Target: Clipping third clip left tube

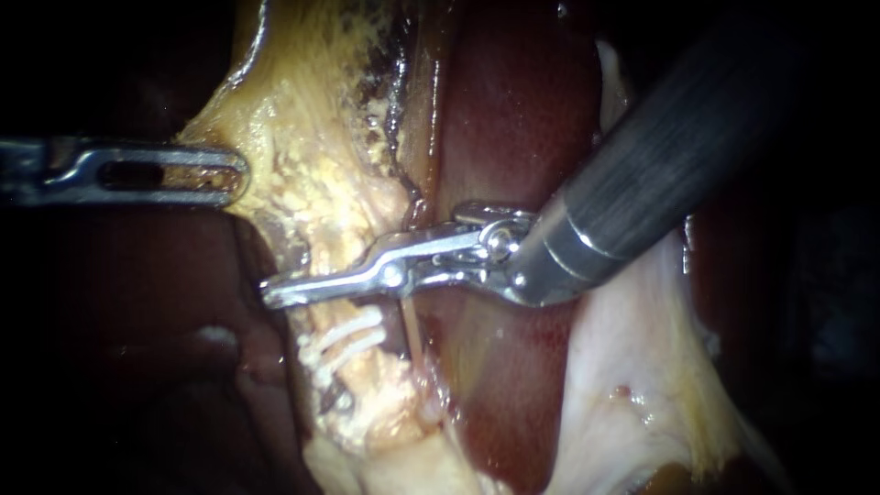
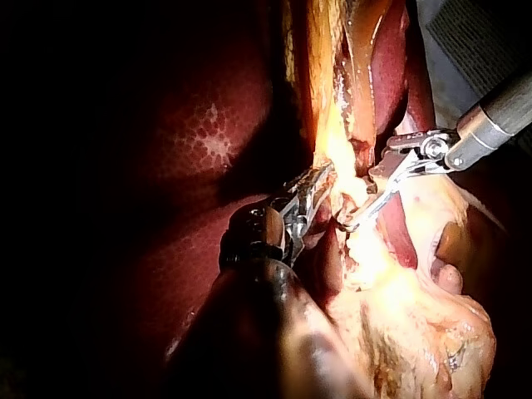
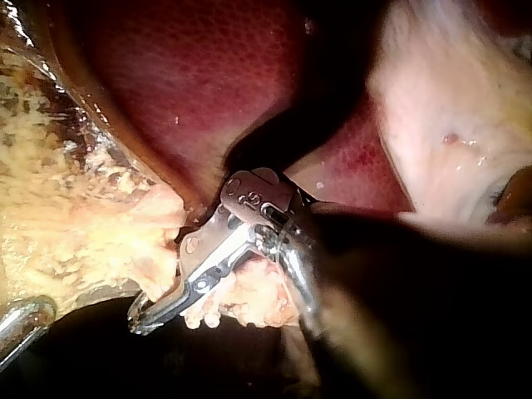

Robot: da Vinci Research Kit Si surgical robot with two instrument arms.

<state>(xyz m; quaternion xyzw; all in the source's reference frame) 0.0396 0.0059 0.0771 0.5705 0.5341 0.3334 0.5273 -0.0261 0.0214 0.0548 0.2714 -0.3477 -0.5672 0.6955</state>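
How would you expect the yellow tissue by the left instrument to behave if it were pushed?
Probably soft and floppy: the yellow tissue lies in lumpy folds. Likely slippery, since it glistens wet. Perhaps easily torn; its surface looks crumbly near the right instrument.

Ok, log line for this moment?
left instrument: holds yellow tissue | right instrument: across left tube, next to two clips

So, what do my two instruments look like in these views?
The left instrument ends in a flat, silvery metal tip with a long slot. The right instrument has a thick dark grey shaft, a shiny metal collar and a slender, silver, hinged tip.
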